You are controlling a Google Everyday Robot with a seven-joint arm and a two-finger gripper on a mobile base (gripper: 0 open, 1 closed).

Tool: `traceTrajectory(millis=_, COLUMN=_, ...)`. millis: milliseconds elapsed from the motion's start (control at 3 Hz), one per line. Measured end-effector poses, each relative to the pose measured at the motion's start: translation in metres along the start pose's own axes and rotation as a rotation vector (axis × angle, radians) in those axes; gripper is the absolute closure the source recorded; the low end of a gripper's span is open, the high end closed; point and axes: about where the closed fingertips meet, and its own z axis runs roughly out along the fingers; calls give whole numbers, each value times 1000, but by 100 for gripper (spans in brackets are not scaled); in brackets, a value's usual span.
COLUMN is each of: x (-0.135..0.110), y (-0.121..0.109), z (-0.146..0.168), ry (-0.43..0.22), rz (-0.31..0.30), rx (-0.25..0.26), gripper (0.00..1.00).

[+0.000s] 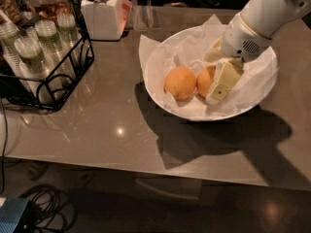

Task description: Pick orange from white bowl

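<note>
The white bowl, lined with crinkled white paper, stands on the grey table right of centre. Two fruits lie in it side by side. The orange, the brighter one, is on the right. A duller, peach-toned orange is to its left. My gripper reaches down into the bowl from the upper right. It is open. Its near finger hangs in front of the orange's right side and hides part of it. The far finger is behind the orange.
A white lidded jar stands at the back left. A black wire rack with several glass cups sits at the left edge. The table's front edge runs along the bottom, with cables on the floor below.
</note>
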Motion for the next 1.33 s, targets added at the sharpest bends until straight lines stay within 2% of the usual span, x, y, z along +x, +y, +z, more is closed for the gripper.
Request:
traceTrajectory(millis=1000, x=18, y=-17, z=33, ry=42, rz=38, rx=-83, gripper=15)
traceTrajectory(millis=1333, x=23, y=-20, z=41, ry=45, rz=52, rx=-97, gripper=34)
